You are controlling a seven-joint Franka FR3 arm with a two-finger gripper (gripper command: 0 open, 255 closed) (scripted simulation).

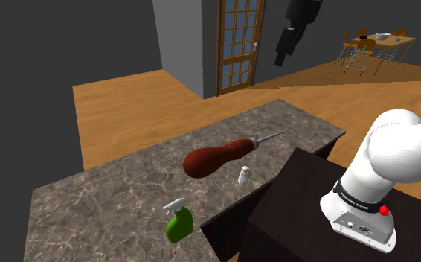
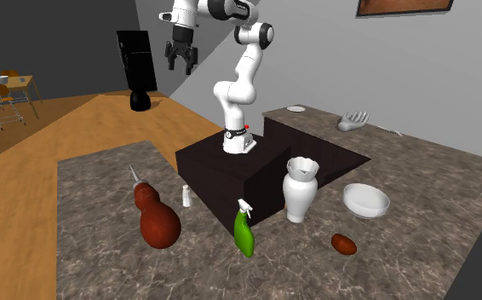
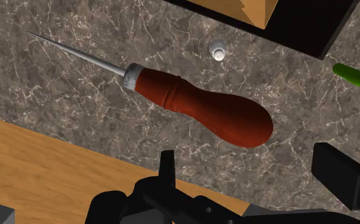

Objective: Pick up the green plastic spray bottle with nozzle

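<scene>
One green spray bottle, one red-handled awl, one small white shaker on counter; fingers apart, empty.

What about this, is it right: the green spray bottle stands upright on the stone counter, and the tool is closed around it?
Not quite. The second exterior view shows the tool open and high in the air, far from the green spray bottle and holding nothing. The bottle does stand upright on the stone counter.
</scene>
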